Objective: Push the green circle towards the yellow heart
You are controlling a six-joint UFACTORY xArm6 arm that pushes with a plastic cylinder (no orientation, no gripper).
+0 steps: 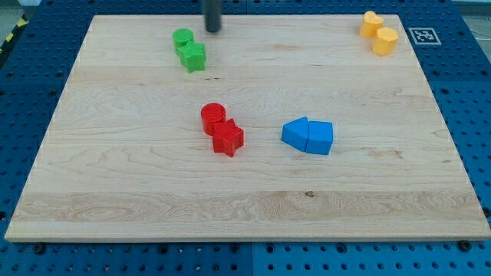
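The green circle [182,38] sits near the view's top left, touching a green star [193,57] just below it. The yellow heart [371,23] is at the view's top right, touching a second yellow block [385,41]. My tip [212,30] is at the board's top edge, a short way to the right of the green circle and apart from it.
A red circle [213,116] touches a red star [228,139] near the middle of the wooden board [115,176]. Two blue blocks [295,133] [321,138] sit side by side to their right. A marker tag [423,35] lies off the board's top right corner.
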